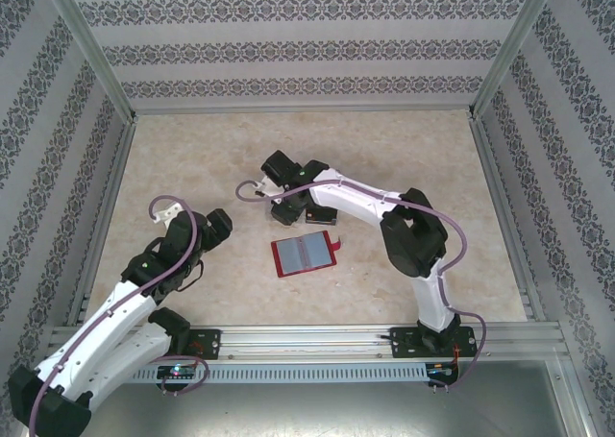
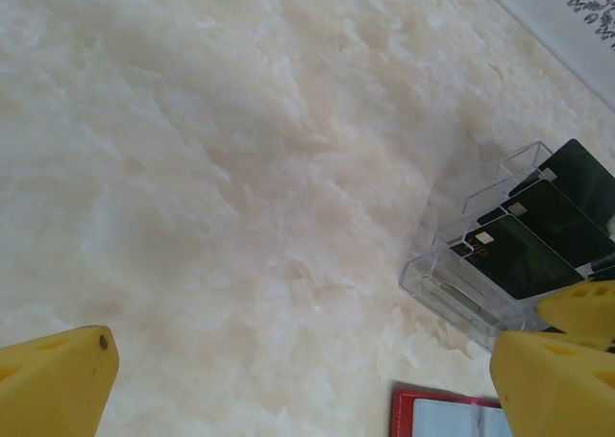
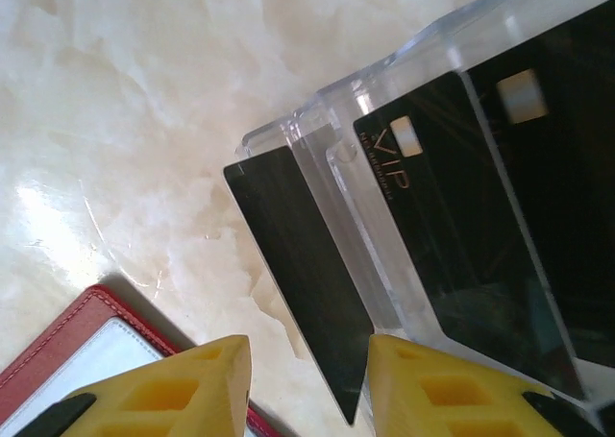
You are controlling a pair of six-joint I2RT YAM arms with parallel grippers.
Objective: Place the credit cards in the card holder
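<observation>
The card holder (image 1: 305,254) lies open and flat on the table, red with pale inner pockets; its edge also shows at the bottom of both wrist views. Black credit cards (image 3: 461,226) stand in a clear tray (image 3: 327,154). One more credit card (image 3: 303,254) leans on edge against the tray's outer wall, between the fingers of my right gripper (image 3: 309,384), which stand apart; the left finger is off the card. My left gripper (image 2: 306,389) is wide open over bare table, left of the tray (image 2: 452,274) and its credit cards (image 2: 543,235).
The right arm (image 1: 365,202) reaches over the tray and hides most of it from above. The left gripper (image 1: 216,224) hangs to the left of the card holder. Metal frame rails (image 1: 106,197) and patterned walls close in the marble tabletop.
</observation>
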